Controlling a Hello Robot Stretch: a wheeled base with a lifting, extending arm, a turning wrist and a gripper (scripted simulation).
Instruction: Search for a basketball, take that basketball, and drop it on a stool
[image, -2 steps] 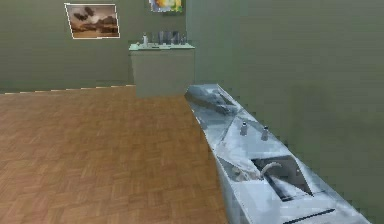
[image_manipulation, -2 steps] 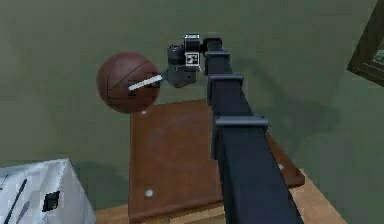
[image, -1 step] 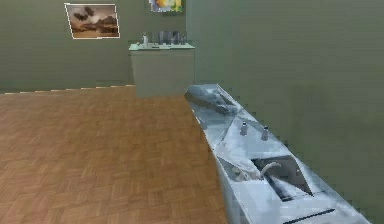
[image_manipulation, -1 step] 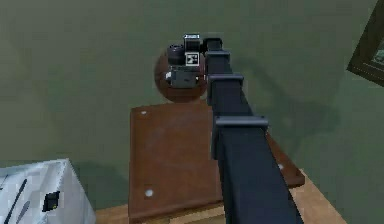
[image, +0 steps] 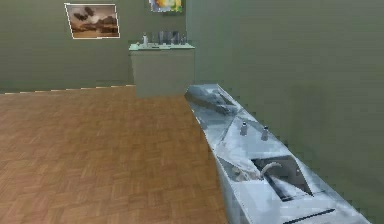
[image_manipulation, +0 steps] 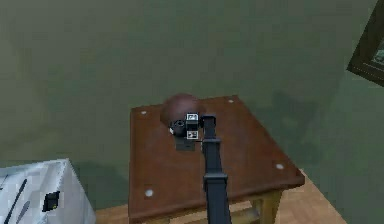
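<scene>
1. The gripper (image_manipulation: 183, 130) is seen at the far end of the dark arm (image_manipulation: 214, 180), in front of the stool's top. Whether anything is held cannot be told, since the basketball shows right at its far end.
2. The basketball (image_manipulation: 180, 107) (a dark, brown-red round shape) is found at the far side of the stool (image_manipulation: 250, 150).
3. The stool's top is square and brown, borne on pale legs.
4. A framed picture (image_manipulation: 370, 50) is hung at the arm side view's upper right.
5. In the forward view a grey counter (image: 235, 135) with a sink (image: 280, 175) is set along the green wall, with parquet floor (image: 100, 150) beside it and a cabinet (image: 160, 68) beyond.
</scene>
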